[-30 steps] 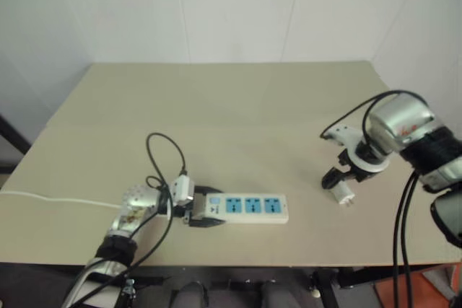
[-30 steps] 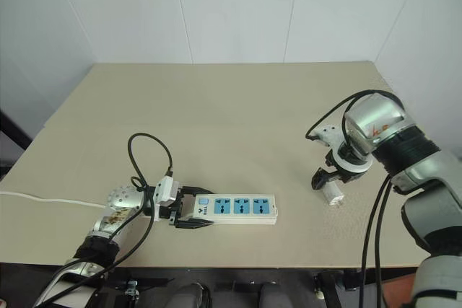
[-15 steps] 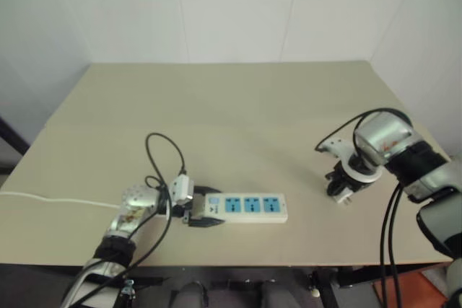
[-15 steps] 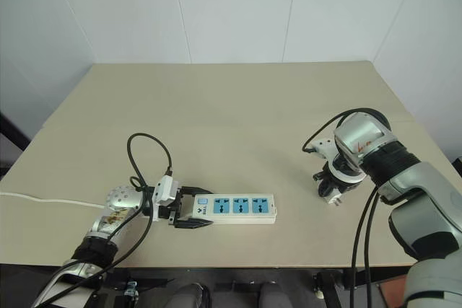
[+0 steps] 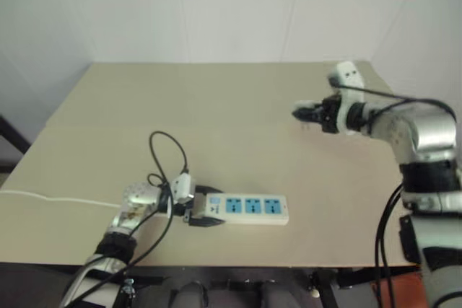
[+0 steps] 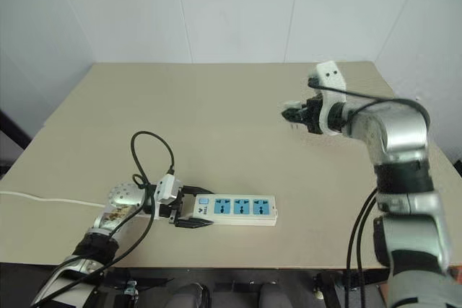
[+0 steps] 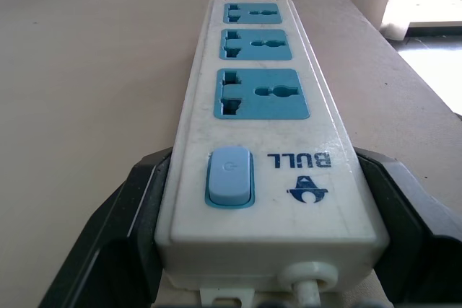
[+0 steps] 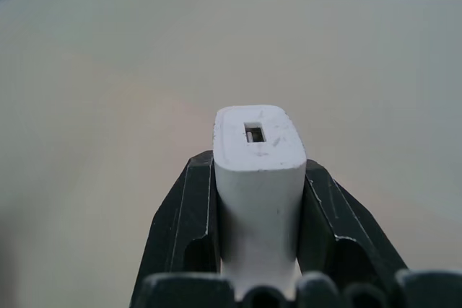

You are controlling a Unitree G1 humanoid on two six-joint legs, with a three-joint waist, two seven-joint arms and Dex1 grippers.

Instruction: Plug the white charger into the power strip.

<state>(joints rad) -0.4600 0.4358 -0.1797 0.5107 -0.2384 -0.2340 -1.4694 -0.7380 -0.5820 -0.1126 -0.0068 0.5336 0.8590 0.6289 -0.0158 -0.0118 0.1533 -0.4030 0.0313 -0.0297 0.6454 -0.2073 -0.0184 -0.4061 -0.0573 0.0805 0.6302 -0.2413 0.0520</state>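
The white charger (image 8: 258,178) is up off the surface (image 6: 216,113), pinched between the two black fingers of the right claw (image 6: 296,115), which has closed on its two flat sides. Its blunt end with the small slot faces away from the wrist. It looks a light, hard plastic block with smooth sides, so I would expect it to twist or slip in the pinch if pushed off-line. A hold across the flat sides, as now, seems right, though the prongs cannot be made out from here.

The power strip (image 6: 234,208) lies flat near the front edge of the surface, well apart from the charger. The left claw (image 6: 186,210) straddles the strip's switch end, a finger down each long side, steadying it. The strip is stiff and likely light enough to slide if not braced.

A looped black cable (image 6: 148,160) rises just behind that claw, and the strip's white cord (image 6: 43,200) trails away from it. All three blue sockets (image 7: 261,93) stand free, with bare surface between them and the charger.
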